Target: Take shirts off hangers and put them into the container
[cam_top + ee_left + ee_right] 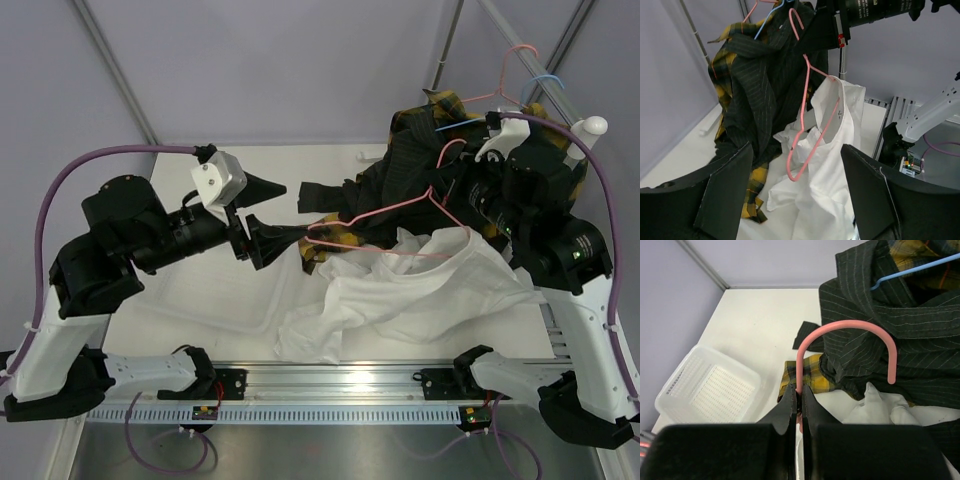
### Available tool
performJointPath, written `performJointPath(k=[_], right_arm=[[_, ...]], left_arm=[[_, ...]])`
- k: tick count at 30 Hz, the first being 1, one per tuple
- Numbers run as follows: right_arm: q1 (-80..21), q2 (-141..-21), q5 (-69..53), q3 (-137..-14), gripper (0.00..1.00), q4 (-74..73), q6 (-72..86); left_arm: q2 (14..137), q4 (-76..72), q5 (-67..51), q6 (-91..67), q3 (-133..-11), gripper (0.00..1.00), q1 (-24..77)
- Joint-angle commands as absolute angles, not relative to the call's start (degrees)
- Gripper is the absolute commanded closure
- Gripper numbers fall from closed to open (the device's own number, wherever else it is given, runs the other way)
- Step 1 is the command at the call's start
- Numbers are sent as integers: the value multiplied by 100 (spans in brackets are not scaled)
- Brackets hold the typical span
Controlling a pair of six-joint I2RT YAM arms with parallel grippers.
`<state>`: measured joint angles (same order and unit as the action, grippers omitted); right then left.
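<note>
Beside white shirt, left pincer agape

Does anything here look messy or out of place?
Yes. The white shirt hangs crumpled above the table, its collar looped round the pink hanger pinched in the right claw, while the container sits empty.

bright, even, diffuse light with only soft shadows, and glare along the metal rail.

White shirt hanging above table w/ pink hanger prob. caught in it.
</note>
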<state>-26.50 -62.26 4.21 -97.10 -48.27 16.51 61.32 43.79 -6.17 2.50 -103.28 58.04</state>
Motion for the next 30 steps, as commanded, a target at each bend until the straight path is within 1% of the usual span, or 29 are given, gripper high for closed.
performJointPath(k=[1, 7, 12, 17, 20, 21, 22, 23, 24, 25, 26, 27, 29, 30], right_arm=[[-2637, -6064, -202, -9799, 100, -4921, 1389], [-2628, -6021, -570, -9888, 100, -5036, 1292], [-2637, -6021, -606, -9940, 100, -5027, 1283], [-2619, -5950, -668, -9975, 100, -5062, 1266], [-2628, -5924, -686, -10028, 100, -5124, 1248], [-2637, -5915, -686, -10054, 100, -5159, 1248], [-2628, -5932, -694, -10098, 100, -5194, 1213], [-2628, -5941, -686, -10142, 100, -5238, 1213], [-2628, -5933, -651, -10203, 100, -5299, 1222], [-2637, -5880, -633, -10213, 85, -5308, 1222], [-2637, -5810, -572, -10195, 39, -5300, 1265], [-2637, -5740, -267, -10073, 20, -5309, 1318], [-2637, -5450, 34, -9889, 1, -5361, 1546], [-2628, -5362, 453, -9670, 0, -5448, 1608]], left_arm=[[6442, 5017, -1203, 870, -10739, 24, 5783], [6715, 4975, -1204, 861, -10425, 23, 5783], [6978, 4711, -1599, 686, -10354, 24, 5783], [7356, 4571, -1679, 536, -10406, 30, 5783], [7558, 4509, -1661, 475, -10441, 39, 5783], [7611, 4491, -1670, 405, -10468, 46, 5783], [7768, 4552, -1653, 387, -10529, 76, 5783], [7848, 4631, -1652, 369, -10616, 100, 5783], [7901, 4736, -1591, 256, -10748, 100, 5783], [7919, 4729, -1382, 177, -10749, 100, 5783], [7823, 4694, -1188, 80, -10732, 100, 5783], [7709, 4572, -691, -173, -10618, 100, 5783], [7307, 4535, -161, -342, -10530, 100, 5783], [7156, 4474, -28, -404, -10451, 100, 5783]])
